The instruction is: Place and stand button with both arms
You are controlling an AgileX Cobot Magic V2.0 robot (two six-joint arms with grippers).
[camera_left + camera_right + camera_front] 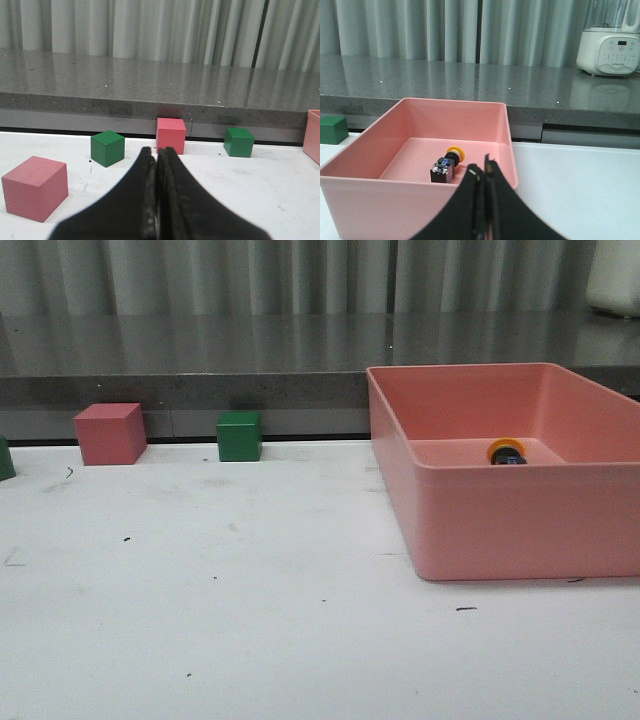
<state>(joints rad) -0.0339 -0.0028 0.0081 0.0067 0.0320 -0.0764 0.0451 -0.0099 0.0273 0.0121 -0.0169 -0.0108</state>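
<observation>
The button (pixel 507 453) lies on its side inside the pink bin (pixel 520 520) at the right of the table; only its yellow-orange cap and a bit of black body show over the bin's front wall. In the right wrist view the button (pixel 447 165) lies with its cap toward the far wall and its clear-blue base toward me. My right gripper (pixel 483 167) is shut and empty, in front of the bin's near wall (pixel 395 200). My left gripper (pixel 156 152) is shut and empty, well above the white table. Neither arm shows in the front view.
A pink-red cube (pixel 110 433) and a green cube (pixel 239 436) stand at the table's back edge. The left wrist view shows two pink-red cubes (pixel 171 135) (pixel 35 187) and two green cubes (pixel 107 148) (pixel 238 142). A grey counter runs behind, with a white appliance (pixel 611 49) on it.
</observation>
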